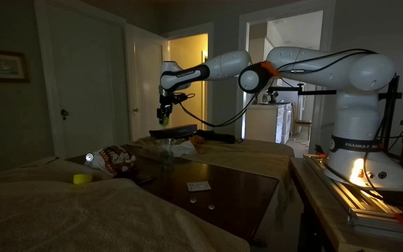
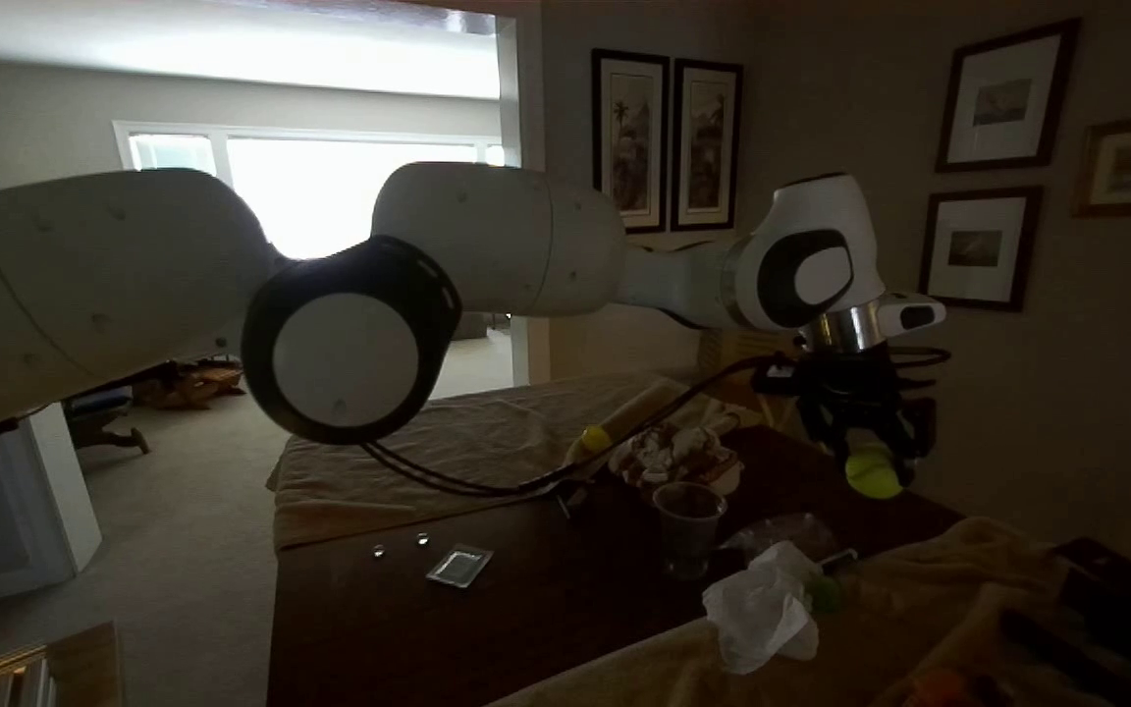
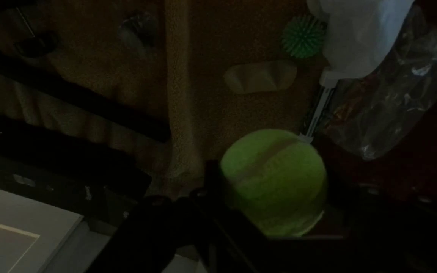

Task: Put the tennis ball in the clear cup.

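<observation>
The yellow-green tennis ball is pinched between the dark fingers of my gripper, and it fills the gap between them in the wrist view. In an exterior view the ball hangs well above the table, at the tip of the downward-pointing gripper. The clear cup stands upright on the dark wood, lower than the ball and to one side of it in that view. Its rim shows below the ball in an exterior view. The cup does not show in the wrist view.
Around the cup lie a white tissue, a clear plastic bag and a crumpled patterned bag. A green spiky ball rests on the brown cloth. A squat yellow object and a flat packet are further off.
</observation>
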Controlling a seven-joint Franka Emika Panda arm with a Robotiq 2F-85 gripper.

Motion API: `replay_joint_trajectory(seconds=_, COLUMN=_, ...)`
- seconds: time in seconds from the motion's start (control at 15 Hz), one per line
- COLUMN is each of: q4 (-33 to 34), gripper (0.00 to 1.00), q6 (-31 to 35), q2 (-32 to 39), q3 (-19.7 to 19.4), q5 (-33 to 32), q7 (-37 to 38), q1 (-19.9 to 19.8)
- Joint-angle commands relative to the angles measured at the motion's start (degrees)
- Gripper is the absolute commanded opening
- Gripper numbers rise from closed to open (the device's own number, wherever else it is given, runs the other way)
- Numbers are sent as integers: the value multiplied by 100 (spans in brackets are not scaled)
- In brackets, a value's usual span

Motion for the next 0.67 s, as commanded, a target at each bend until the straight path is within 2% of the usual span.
replay_joint_trajectory(seconds=0.0, q4=23, gripper=42, q6=-50, q2=35, q3=77, q5=-46, q7=203, q1=59)
replay_joint_trajectory(seconds=0.33, q4=132, gripper=42, q6=-60, q2=81, q3=218, q5=-55, q7=191, q1=376)
replay_joint_trajectory(seconds=0.6, q4=-52, gripper=42, q6=-23, q2=-95, q3=370, q5=-1, q7=-16, q1=644)
